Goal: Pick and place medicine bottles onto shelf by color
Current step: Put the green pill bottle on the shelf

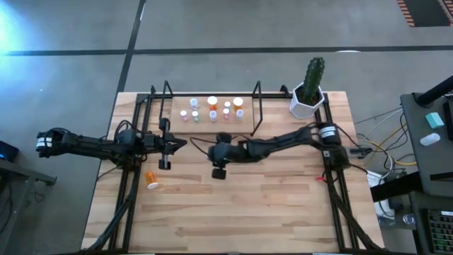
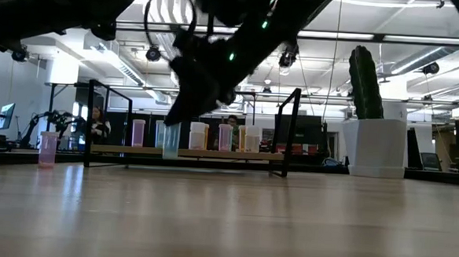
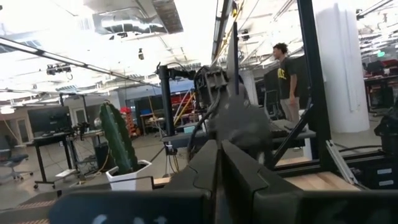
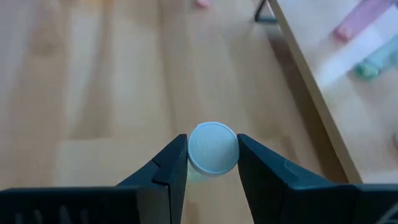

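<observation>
Gripped by its white cap, a bottle hangs in the right gripper just before the shelf's front edge; next, probably, setting it beside matching bottles.

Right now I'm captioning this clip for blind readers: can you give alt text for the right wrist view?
The right gripper is shut on a white-capped medicine bottle, seen cap-on above the wooden table. Beside it runs the shelf edge, with blurred pink and green bottles on it.

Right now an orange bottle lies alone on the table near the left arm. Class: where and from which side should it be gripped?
Grip the orange bottle across its round body from straight above; it lies on its side, the table bare around it.
</observation>
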Robot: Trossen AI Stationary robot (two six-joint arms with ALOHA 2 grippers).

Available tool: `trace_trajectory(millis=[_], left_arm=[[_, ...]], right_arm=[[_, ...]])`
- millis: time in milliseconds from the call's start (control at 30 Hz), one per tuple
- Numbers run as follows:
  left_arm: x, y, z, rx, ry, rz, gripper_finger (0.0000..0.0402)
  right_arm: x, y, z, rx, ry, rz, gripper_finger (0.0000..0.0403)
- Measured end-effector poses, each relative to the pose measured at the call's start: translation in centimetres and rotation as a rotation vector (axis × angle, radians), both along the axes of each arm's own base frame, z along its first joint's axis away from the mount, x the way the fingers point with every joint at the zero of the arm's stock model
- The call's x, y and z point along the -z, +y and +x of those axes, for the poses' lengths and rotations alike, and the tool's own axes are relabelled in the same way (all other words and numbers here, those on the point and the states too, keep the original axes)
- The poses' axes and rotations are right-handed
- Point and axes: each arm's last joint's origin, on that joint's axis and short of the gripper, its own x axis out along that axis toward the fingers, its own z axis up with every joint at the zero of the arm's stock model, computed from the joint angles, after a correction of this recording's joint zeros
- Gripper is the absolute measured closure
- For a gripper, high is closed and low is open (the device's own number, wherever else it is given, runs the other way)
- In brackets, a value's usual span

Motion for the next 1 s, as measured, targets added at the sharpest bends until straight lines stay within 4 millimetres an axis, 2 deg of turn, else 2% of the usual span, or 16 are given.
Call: trace_trajectory(millis=[167,333,567,833,933,1000], left_arm=[[0.1,0.0,0.0,-0.007,0.007,0.004,0.0399],[0.1,0.0,0.0,-0.007,0.007,0.004,0.0399],[0.1,0.0,0.0,-0.007,0.008,0.004,0.0399],[0.1,0.0,0.0,-0.007,0.014,0.004,0.0399],[0.2,0.0,0.1,-0.007,0.019,0.004,0.0399],[0.3,0.0,0.2,-0.007,0.028,0.004,0.0399]], right_arm=[[2.7,-1.9,1.4,0.027,0.049,-0.011,0.0286],[3.4,-2.1,2.1,0.030,0.032,-0.010,0.0285],[3.3,-2.2,1.9,0.058,0.037,0.021,0.0257],[3.1,-2.2,1.9,0.056,0.029,0.013,0.0201],[2.4,-2.2,1.8,0.069,0.015,-0.005,0.0184],[1.2,-2.0,1.6,0.082,-0.004,-0.032,0.0175]])
